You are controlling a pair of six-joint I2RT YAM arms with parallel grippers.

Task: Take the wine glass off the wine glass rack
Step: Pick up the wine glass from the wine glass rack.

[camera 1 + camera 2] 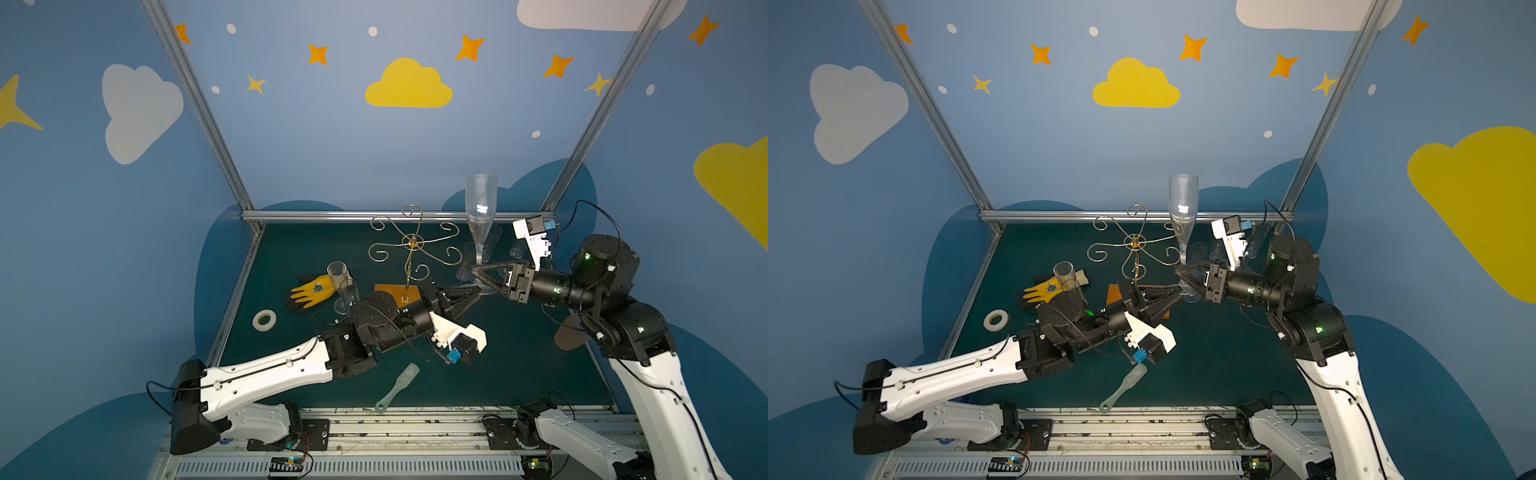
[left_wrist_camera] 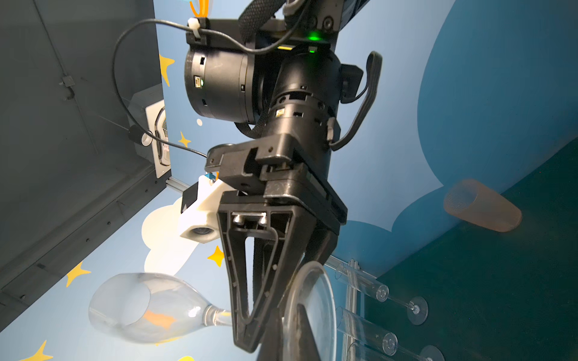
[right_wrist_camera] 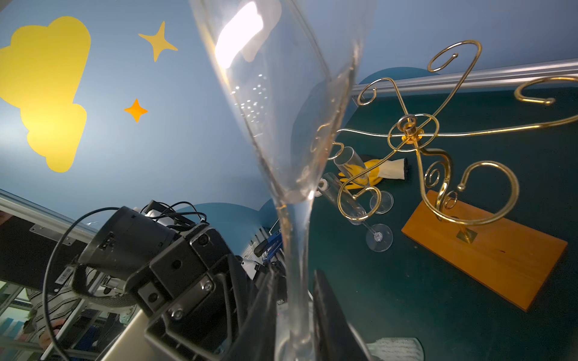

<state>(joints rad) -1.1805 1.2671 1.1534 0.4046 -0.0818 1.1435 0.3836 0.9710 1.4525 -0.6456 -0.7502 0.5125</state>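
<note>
1. Count: I see one wine glass rack (image 1: 411,241), one wine glass (image 1: 481,208) held up, two more flutes (image 1: 337,272) by one yellow glove (image 1: 311,291), and three flutes (image 2: 366,283) in the left wrist view. There is also one tape roll (image 1: 264,320) and one pale green brush (image 1: 399,382).
2. The wine glass is a clear, tall, narrow flute. It is upright with the bowl uppermost, in the air above the table (image 1: 498,374). It is beside the rack on the right arm's side and apart from the wire.
3. The right claw (image 1: 477,269) is clamped on the stem.
4. The left claw (image 1: 478,292) is closed on the rim of the foot.
5. The rack has six curled gold arms and one post on an orange base (image 3: 488,250).
</note>
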